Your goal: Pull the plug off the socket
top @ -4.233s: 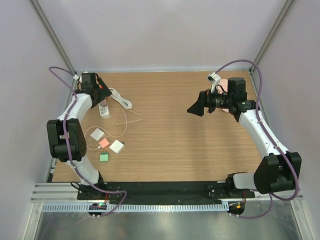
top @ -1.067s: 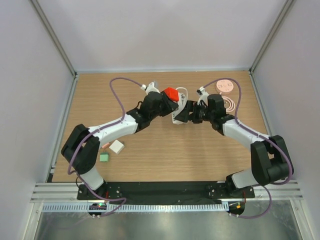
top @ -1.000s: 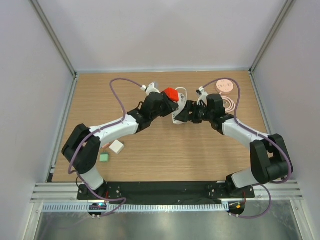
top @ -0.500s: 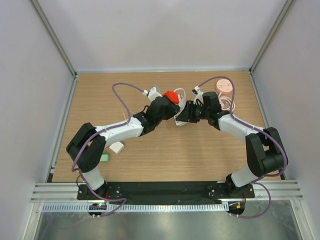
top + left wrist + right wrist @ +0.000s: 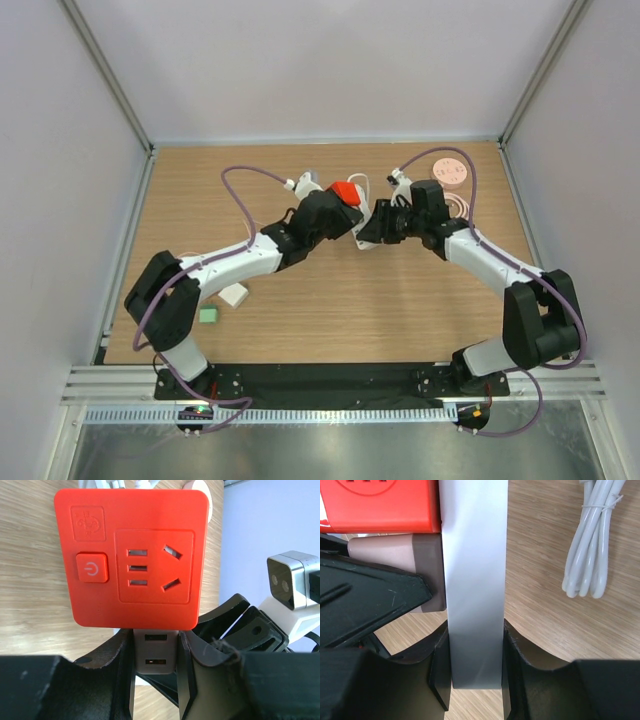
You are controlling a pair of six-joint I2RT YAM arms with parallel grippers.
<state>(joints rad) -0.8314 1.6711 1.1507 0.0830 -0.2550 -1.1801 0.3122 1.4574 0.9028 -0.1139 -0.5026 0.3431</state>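
Top view, hold: the left tool [image 5: 343, 212] and the right tool [image 5: 366, 232] meet at the red plug block [image 5: 346, 192], which is raised above the surface [image 5: 330, 310], probably so each arm can brace one half of the joint.
Top view, elsewhere: a pink disc [image 5: 449, 172] lies beyond the block on the right arm's side. A white cube [image 5: 233, 294] and a green cube [image 5: 208, 314] lie well away by the left arm.
Left wrist, face: the block's sockets are unoccupied, and the power button [image 5: 91, 570] sits beside them.
Left wrist, tool: it is clamped on a grey slotted part [image 5: 156, 652] just under the block.
Right wrist, tool: it is clamped on a pale bar [image 5: 475, 580] that touches the block's side. This bar is judged to be the socket end, though that is not certain.
Right wrist, surroundings: a white cable bundle [image 5: 592, 540] rests on the surface on the far side of the bar from the block.
Containers: none appear in any view.
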